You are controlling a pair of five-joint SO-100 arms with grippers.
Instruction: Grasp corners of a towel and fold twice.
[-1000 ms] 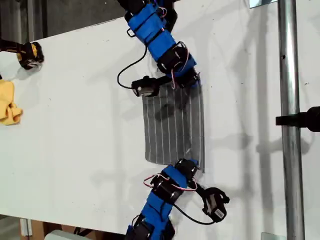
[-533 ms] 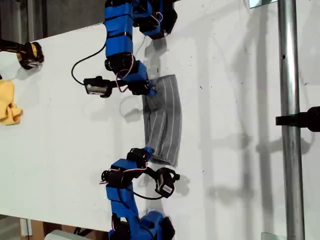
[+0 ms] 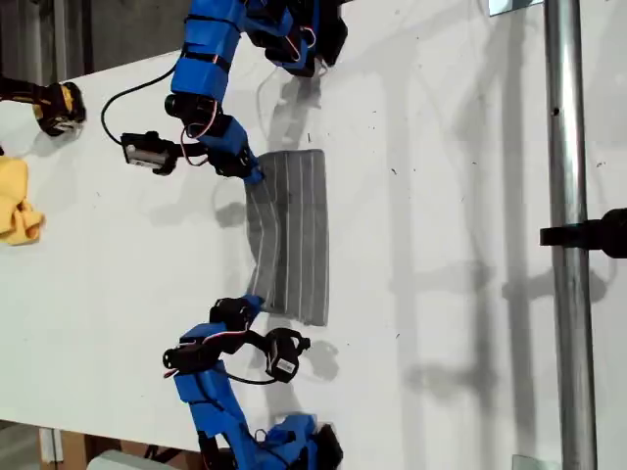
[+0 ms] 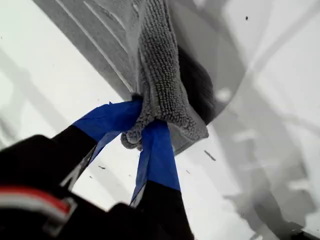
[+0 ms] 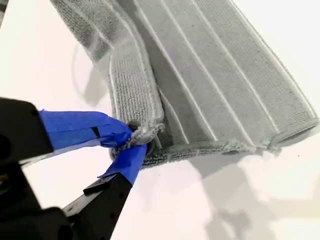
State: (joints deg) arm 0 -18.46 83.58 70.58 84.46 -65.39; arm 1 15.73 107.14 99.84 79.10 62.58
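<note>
Since the earlier frame both arms have swung toward the exterior view's left, drawing the towel [image 3: 289,235] over itself. My first end effector [image 4: 142,134] is clamped on a bunched corner [image 4: 131,140]; my second end effector [image 5: 134,139] pinches another corner [image 5: 142,131]. Striped folded layers stretch ahead of each. Bare tabletop [image 3: 441,245] surrounds the towel's edges.

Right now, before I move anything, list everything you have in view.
table: one, white, under everything
towel: one, dark grey with white stripes, mid-table, partly folded over
yellow cloth: one, crumpled, exterior view's left edge
yellow-and-black object: one, exterior view's upper left, unclear what it is
metal pole: one, silver, exterior view's right
black clamp: one, on the pole
arms: two, blue
my first hand: shut on a towel corner
my second hand: shut on a towel corner
</note>
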